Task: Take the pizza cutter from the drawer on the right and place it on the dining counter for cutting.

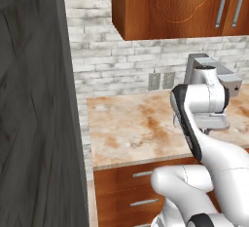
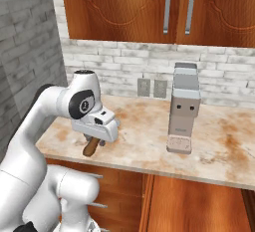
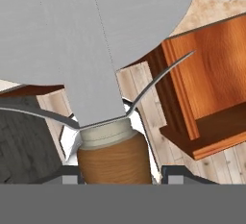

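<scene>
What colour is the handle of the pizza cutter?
Brown wood, with a pale collar below the grey wheel; the pizza cutter shows best in the hand view.

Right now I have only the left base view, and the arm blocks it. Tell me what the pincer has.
Observer: The hand view shows the pincer shut on the pizza cutter, gripping its wooden handle.
Operator: Give me its position.
Observer: In the right base view, the brown handle pokes out below the hand, above the front left of the marbled worktop.
Operator: Report the drawer.
Observer: In the hand view, the reddish wooden drawer lies below the cutter and looks pulled out past the worktop's edge.
</scene>
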